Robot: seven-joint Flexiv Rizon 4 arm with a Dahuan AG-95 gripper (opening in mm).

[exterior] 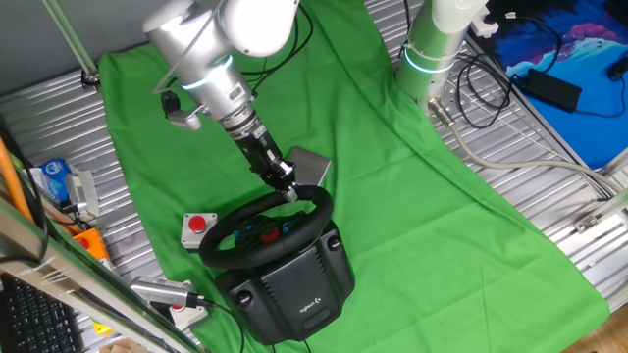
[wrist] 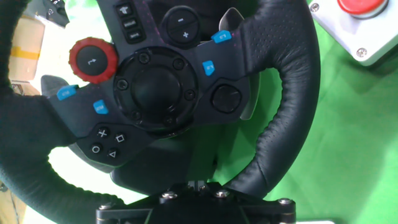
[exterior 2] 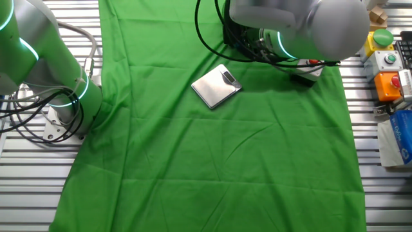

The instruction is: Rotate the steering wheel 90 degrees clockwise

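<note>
So the black round leather-stitched steering wheel (exterior: 265, 227) sits near the front edge of the green cloth (exterior: 392, 186) that covers the ribbed metal counter (exterior: 564, 211), mounted on its bulky black plastic base (exterior: 294, 286) with a small white logo facing the camera. The silver robot arm (exterior: 211, 59) leans down from the upper left, and its black hand (exterior: 290, 193) is right at the far side of the wheel rim, touching or as good as touching it. The hand is closed, but honestly I can't tell whether it is clamped on the rim: the fingers are too small in one fixed view, and the hand view only shows the metal bottom edge of the hand body.

That hand view is basically filled by the wheel hub: a red round dial (wrist: 93, 58), little blue buttons (wrist: 209, 67), a black centre cap (wrist: 153, 89) and the stitched rim curving round both sides.

Just left of the wheel there's a small grey box with a red button (exterior: 198, 227). A flat silver square plate (exterior 2: 216, 85) lies on the cloth behind the wheel, apart from it. The wheel itself is hidden in the other fixed view.
</note>
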